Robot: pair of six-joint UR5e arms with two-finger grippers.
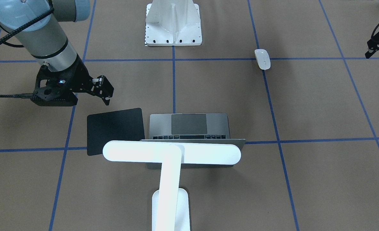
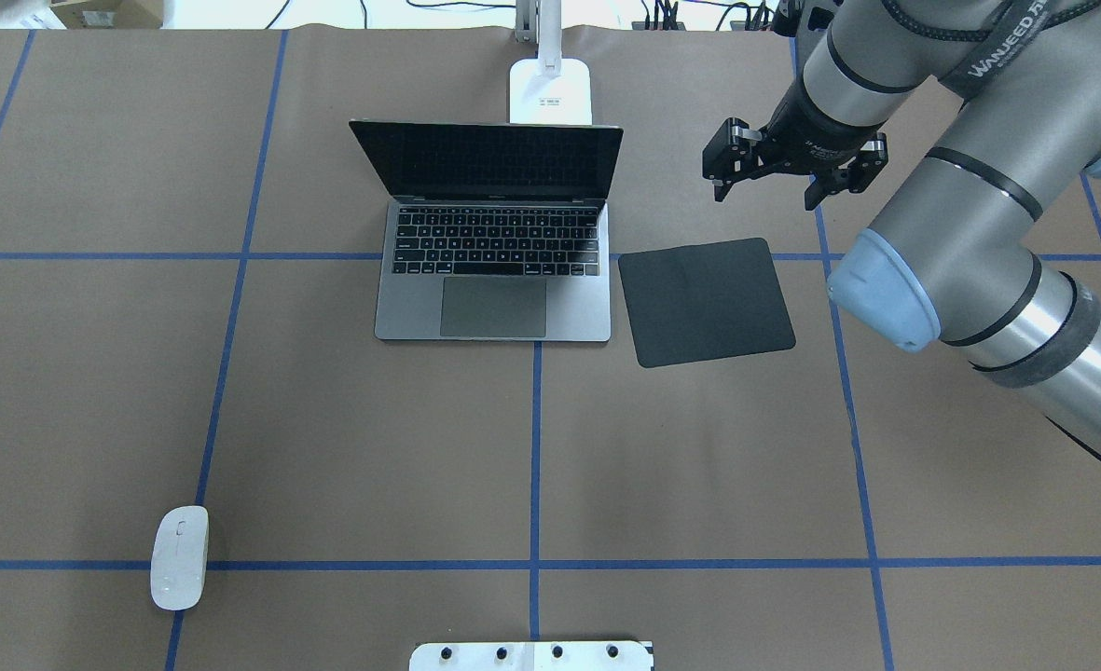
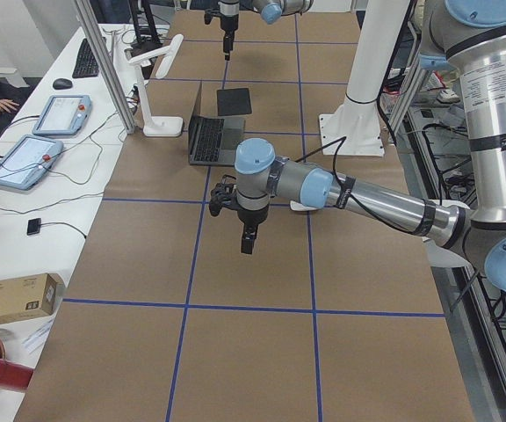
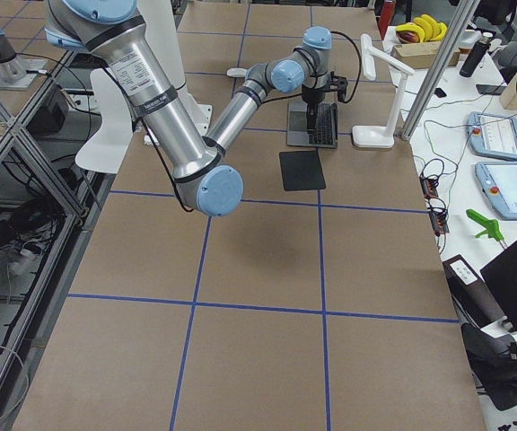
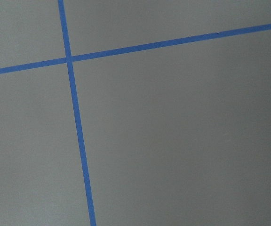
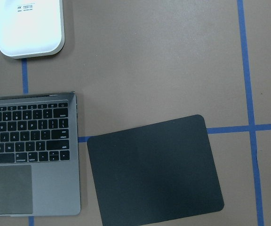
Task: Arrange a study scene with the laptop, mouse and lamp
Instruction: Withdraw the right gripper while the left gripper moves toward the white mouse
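The dark-grey laptop [image 2: 494, 280] stands open at the far middle of the table, also showing in the front view [image 1: 189, 125]. Behind it rises the white T-shaped lamp [image 1: 171, 152], its base [image 2: 550, 89] at the far edge. The white mouse [image 2: 180, 557] lies alone near the robot's left front. My right gripper [image 2: 764, 191] hovers open and empty just beyond the black square pad [image 2: 707, 301], to the right of the laptop. My left gripper [image 1: 377, 45] hangs above bare table at the left; it is open.
A white bolted pedestal [image 1: 173, 22] stands at the table's near middle edge. Blue tape lines [image 5: 74, 117] divide the brown table into squares. In the side view, tablets and a keyboard lie on a bench [image 3: 42, 141] beyond the lamp.
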